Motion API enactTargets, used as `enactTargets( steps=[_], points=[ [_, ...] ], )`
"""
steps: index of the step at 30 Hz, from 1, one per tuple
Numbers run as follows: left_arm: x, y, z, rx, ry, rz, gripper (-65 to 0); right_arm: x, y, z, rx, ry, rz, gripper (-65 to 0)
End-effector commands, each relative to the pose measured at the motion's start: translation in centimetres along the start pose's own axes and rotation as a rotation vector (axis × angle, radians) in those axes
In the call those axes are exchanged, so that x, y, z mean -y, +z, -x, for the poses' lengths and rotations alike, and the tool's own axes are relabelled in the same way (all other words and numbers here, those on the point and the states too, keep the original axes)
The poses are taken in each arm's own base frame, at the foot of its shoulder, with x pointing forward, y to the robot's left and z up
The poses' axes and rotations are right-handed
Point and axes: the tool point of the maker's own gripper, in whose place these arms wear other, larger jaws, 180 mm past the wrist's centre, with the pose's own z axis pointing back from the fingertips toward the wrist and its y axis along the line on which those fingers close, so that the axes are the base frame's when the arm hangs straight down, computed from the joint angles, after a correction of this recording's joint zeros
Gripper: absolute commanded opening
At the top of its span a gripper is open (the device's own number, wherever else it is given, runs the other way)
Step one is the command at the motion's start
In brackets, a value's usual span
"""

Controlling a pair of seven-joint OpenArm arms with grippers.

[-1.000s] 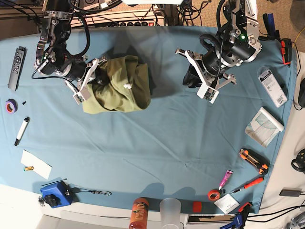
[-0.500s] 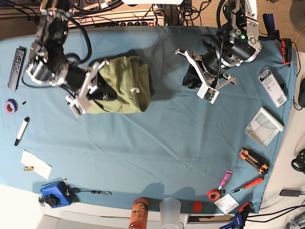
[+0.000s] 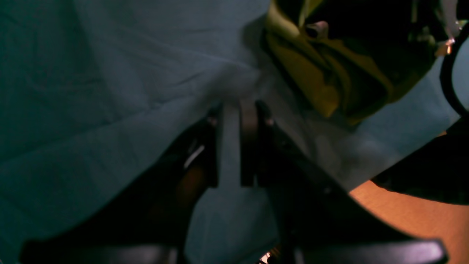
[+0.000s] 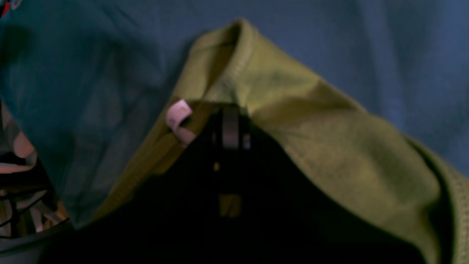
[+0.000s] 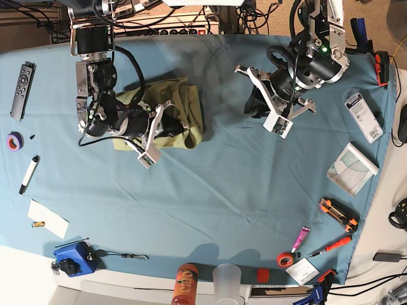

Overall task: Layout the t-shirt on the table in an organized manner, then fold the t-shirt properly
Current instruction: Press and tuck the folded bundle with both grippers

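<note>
Centrally, right gripper point(image 4: 230, 126) clamped on bunched shirt point(image 5: 188, 114), lying on table point(image 5: 222, 190) near its far edge. Left gripper point(image 3: 240, 117) beside shirt, jaws nearly together, nothing between.

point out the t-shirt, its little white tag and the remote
t-shirt point(image 5: 187, 111): base view, right part of the bunched cloth.
white tag point(image 4: 178, 119): right wrist view, the looped tag by the hem.
remote point(image 5: 22, 91): base view, middle of its body.

A grey remote point(image 5: 23, 90) lies at the far-left edge; purple tape point(image 5: 14, 140) and a marker point(image 5: 29, 174) sit nearby; an orange bottle point(image 5: 186, 284) stands beside 1 clear cup point(image 5: 227, 281).
</note>
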Motion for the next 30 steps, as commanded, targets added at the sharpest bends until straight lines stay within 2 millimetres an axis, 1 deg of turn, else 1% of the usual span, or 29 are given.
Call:
enactTargets(
  steps=[1,3,5,7,10,11,13,15,17,18,20,23,27,30],
  points=[
    [0.3,0.3,-1.1,0.044,-0.004,0.011,-57.5,0.3,0.6,-1.2,0.025,0.02,0.007,-65.0],
    [0.3,0.3,-1.0,0.041,-0.005,0.011,-57.5,0.2,1.0,-1.6,0.031,0.036,0.015,-65.0],
    [0.5,0.3,-1.0,0.039,-0.029,0.025,-57.4,0.0,1.8,-2.5,0.042,0.072,0.032,-65.0],
    [1.0,0.3,-1.0,0.042,-0.073,0.051,-57.4,-0.4,3.0,-4.2,0.082,0.123,0.056,-65.0],
    [1.5,0.3,-1.4,0.063,-0.069,0.075,-57.3,-0.9,5.5,-7.1,0.169,0.203,0.113,-65.0],
    [1.8,0.3,-1.6,0.074,-0.06,0.09,-56.2,-0.7,6.5,-7.8,0.19,0.224,0.146,-65.0],
    [2.2,0.3,-1.9,0.092,-0.06,0.107,-49.5,0.8,8.3,-8.4,0.203,0.228,0.251,-65.0],
    [2.7,0.0,-2.1,0.114,-0.066,0.128,-39.6,3.4,10.0,-7.9,0.186,0.184,0.373,-65.0],
    [3.7,-0.5,-2.2,0.134,-0.059,0.161,-29.9,5.7,11.5,-6.5,0.138,0.139,0.478,-65.0],
    [4.3,-0.7,-2.1,0.136,-0.057,0.178,-27.1,6.7,12.2,-5.7,0.11,0.118,0.518,-65.0],
    [5.5,-0.9,-2.1,0.132,-0.052,0.207,-26.5,8.1,13.6,-4.1,0.074,0.072,0.579,-65.0],
    [7.2,-1.4,-1.9,0.12,-0.035,0.225,-26.5,9.5,15.7,-2.1,0.067,0.001,0.637,-65.0],
    [8.3,-2.5,-2.0,0.109,0.056,0.157,-26.5,11.0,18.5,0.3,0.082,-0.093,0.715,-65.0],
    [9.0,-3.6,-1.9,0.091,0.115,0.139,-26.5,12.0,20.4,2.0,0.068,-0.136,0.788,-65.0]
  ],
)
